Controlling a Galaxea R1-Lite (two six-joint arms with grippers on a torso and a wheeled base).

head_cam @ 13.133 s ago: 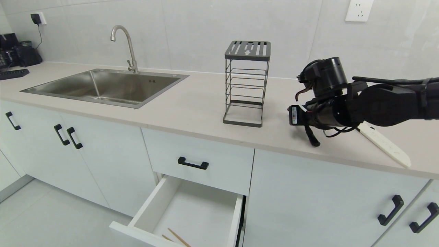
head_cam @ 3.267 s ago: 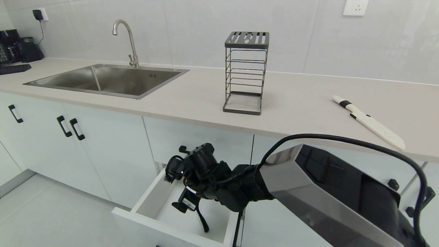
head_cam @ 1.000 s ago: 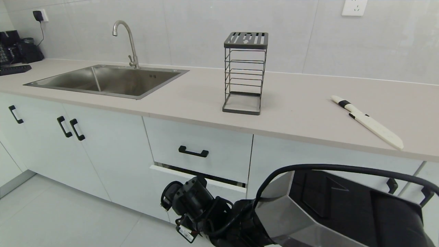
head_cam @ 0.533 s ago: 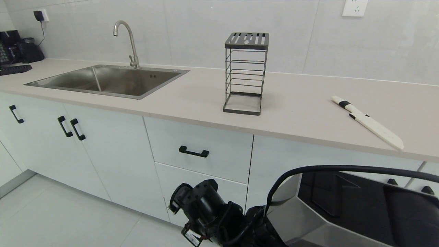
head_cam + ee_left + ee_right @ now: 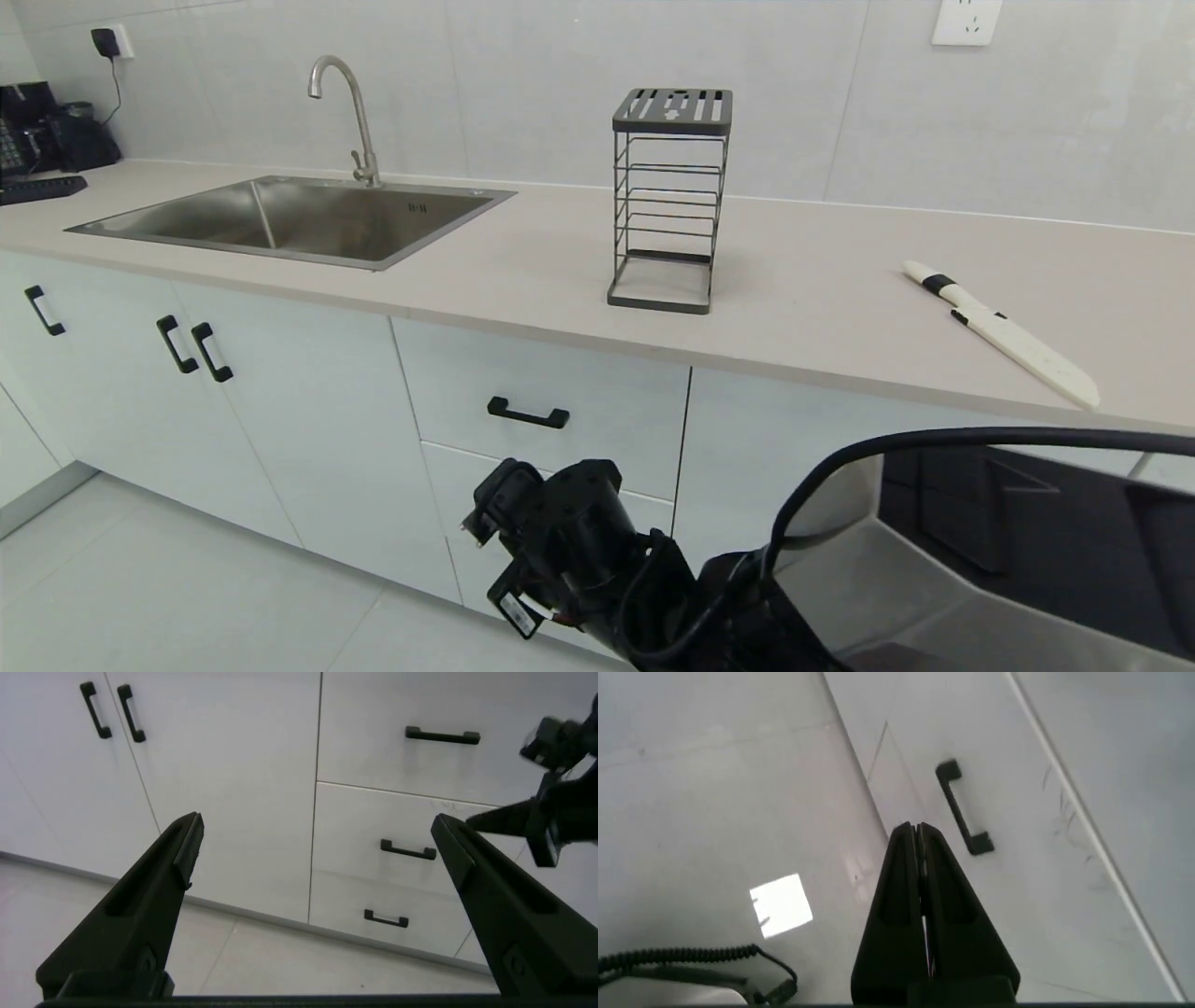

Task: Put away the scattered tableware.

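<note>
Drawer [image 5: 446, 504] went open → shut; R gripper [image 5: 916, 835] now outside its front.

Desk [image 5: 822, 308]: one.
Knife [image 5: 1004, 336]: one.
Wire rack [image 5: 667, 201]: one.
Sink [image 5: 308, 215]: one, with a single basin.
Tap [image 5: 358, 140]: one.
Wall sockets: two, a bare socket [image 5: 966, 21] and a socket with a plug [image 5: 105, 42].
Drawers: three, stacked, seen in the left wrist view as the top drawer [image 5: 374, 728], middle drawer [image 5: 364, 831] and bottom drawer [image 5: 346, 905].
Drawer handles: three, one to each drawer; the middle handle [image 5: 408, 849] is one of them.
Cupboard-door handles: three in the head view, a single handle [image 5: 42, 310] and a pair of handles [image 5: 191, 347].
Grippers: two, the left gripper [image 5: 316, 826] and the right gripper [image 5: 915, 833].
Black items at the desk's far left end: too cluttered to count.
</note>
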